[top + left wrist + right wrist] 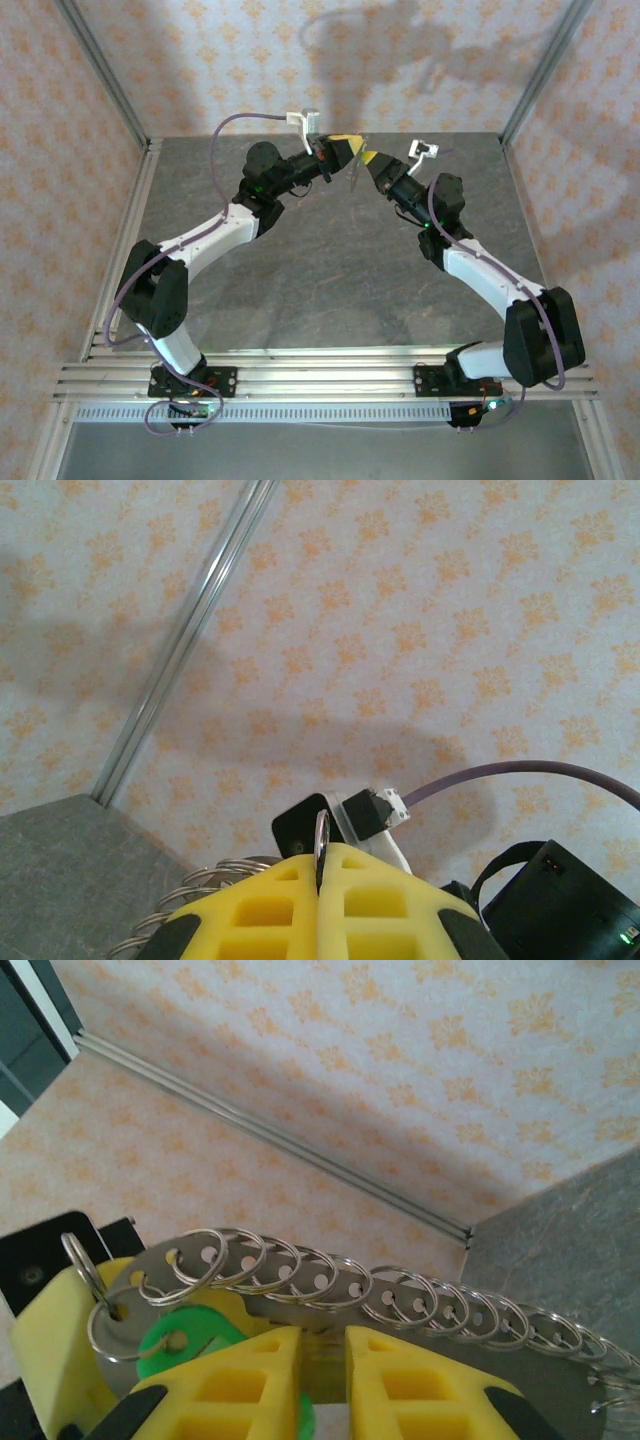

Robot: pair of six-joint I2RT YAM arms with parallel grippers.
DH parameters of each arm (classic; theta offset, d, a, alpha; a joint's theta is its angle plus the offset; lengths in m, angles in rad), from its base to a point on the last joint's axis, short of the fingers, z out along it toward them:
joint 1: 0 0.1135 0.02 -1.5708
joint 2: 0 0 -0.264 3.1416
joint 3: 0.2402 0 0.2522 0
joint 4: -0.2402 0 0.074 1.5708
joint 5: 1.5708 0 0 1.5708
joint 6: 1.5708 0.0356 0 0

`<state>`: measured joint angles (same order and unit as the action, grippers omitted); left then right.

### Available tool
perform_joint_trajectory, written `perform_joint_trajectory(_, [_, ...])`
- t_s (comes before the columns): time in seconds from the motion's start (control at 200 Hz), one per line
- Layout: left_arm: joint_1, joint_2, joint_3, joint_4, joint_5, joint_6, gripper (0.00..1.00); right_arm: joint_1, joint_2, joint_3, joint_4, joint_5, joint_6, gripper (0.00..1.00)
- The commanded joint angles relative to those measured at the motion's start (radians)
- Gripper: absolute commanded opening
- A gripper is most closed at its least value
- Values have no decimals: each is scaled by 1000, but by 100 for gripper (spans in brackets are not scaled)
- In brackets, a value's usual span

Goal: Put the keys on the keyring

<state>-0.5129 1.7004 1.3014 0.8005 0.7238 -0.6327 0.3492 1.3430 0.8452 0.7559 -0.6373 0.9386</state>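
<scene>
Both arms meet raised over the back of the table. My left gripper is shut on the keyring, a thin metal loop seen edge-on between its yellow fingers. In the right wrist view that loop stands at the left, beside the left gripper's yellow finger. My right gripper is part open and empty in front of the keys, a flat grey metal bunch with a row of holes and several split rings; grey metal fills the narrow gap between its fingers. A green tag hangs by the left end.
The grey table lies well below both grippers. Metal frame posts rise at the back corners before patterned walls. Several loose-looking rings show left of the left fingers. The aluminium base rail runs along the near edge.
</scene>
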Motion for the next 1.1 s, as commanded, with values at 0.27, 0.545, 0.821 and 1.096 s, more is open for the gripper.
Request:
perform_joint_trajectory(0.27, [-8, -21, 50, 54, 43, -7, 0, -98, -128, 58, -84, 27, -83, 29])
perform_joint_trajectory(0.545, [-9, -9, 73, 58, 61, -62, 0, -103, 22, 160, 193, -63, 75, 44])
perform_joint_trajectory(0.821, [-10, 13, 74, 134, 42, -129, 0, -62, 100, 207, 341, -87, 131, 42])
perform_joint_trajectory(1.096, [-10, 24, 73, 161, 28, -148, 0, -30, 111, 194, 369, -87, 120, 41])
